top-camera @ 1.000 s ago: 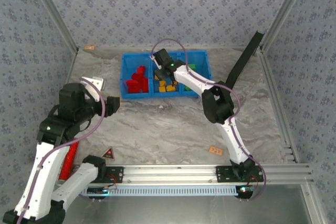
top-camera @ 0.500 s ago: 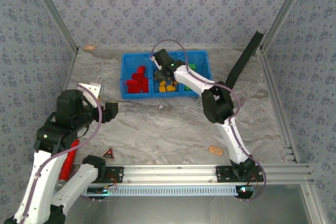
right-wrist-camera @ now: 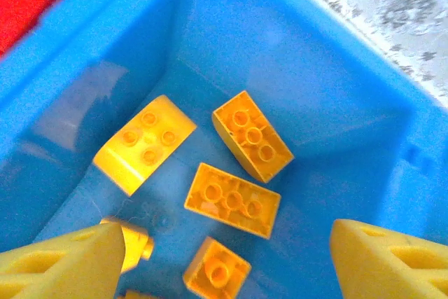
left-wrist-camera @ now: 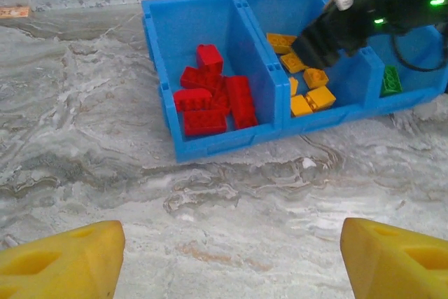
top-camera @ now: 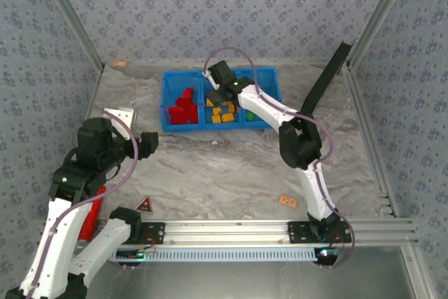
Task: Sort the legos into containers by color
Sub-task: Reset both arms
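Right gripper (right-wrist-camera: 225, 262): fingers spread wide with nothing between them. It hangs above the middle container (right-wrist-camera: 336, 103), directly over the orange-yellow legos (right-wrist-camera: 232, 199) lying on its floor.
Left gripper (left-wrist-camera: 229, 257): fingers wide apart and empty, held over the bare desk (left-wrist-camera: 231, 194) at the near left. It is well apart from the tray (left-wrist-camera: 210, 150) and pointed toward it.
Sorting so far: looks all but finished. Every one of the legos I can find lies inside the containers, each colour in its own one. What is left may be only for the arms to draw clear.
Desk: grey marbled top, carrying the tray at its far middle.
Tray: bright blue, one piece, three containers side by side, with a long side facing the arms.
Left container (left-wrist-camera: 185, 36): red legos (left-wrist-camera: 210, 99) only, a loose heap toward the near wall.
Middle container: orange-yellow only. About five lie in the right wrist view, most underside up and close together.
Right container (left-wrist-camera: 416, 91): a green lego (left-wrist-camera: 390, 80) sits by the dividing wall. The rest is hidden behind the right arm.
Odd bits: a tan-pink block (top-camera: 287, 201) near the right arm's base and a red cylinder (top-camera: 89, 218) at the near left. Both are outside the tray and, I judge, no part of the sort.
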{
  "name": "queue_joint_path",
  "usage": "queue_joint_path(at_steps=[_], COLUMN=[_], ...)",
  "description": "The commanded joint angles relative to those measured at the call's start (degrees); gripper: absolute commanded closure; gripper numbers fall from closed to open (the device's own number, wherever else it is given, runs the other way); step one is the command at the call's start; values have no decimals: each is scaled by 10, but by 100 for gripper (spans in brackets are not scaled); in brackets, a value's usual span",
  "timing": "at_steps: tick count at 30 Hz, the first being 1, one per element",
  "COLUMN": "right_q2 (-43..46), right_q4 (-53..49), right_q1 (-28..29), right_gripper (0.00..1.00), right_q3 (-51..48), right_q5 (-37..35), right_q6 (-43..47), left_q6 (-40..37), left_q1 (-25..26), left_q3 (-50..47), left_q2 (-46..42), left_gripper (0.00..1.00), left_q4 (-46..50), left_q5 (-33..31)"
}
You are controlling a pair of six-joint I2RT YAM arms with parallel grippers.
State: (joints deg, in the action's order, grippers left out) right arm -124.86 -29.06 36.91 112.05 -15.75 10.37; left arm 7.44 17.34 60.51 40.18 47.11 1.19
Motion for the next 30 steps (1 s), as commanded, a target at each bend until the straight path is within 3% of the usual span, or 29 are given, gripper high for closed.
queue_joint_path(at_steps=[1, 6, 10, 15, 18, 22, 30], right_q2=[102, 256, 377, 504, 568, 632, 671], right_q4=[-1, 20, 21, 40, 73, 127, 226], right_q1=[5, -5, -28, -64, -77, -99, -161], right_gripper=[18, 10, 0, 0, 0, 0, 0], right_q3=[-48, -194, -317, -469, -558, -662, -783], right_q5=[11, 14, 26, 49, 40, 0, -35], right_q6=[2, -14, -45, -70, -87, -125, -145], left_q6=[21, 13, 1, 1, 13, -18, -73], left_q1=[-4, -4, -5, -19, -50, -76, -107], left_q3=[-23, -68, -119, -241, -329, -437, -452], left_q2=[-6, -6, 4, 24, 39, 94, 303], left_gripper=[15, 0, 0, 0, 0, 0, 0], left_q4=[-87, -181, -241, -367, -477, -713, -916], left_q5=[-52, -140, -223, -366, -358, -343, -260])
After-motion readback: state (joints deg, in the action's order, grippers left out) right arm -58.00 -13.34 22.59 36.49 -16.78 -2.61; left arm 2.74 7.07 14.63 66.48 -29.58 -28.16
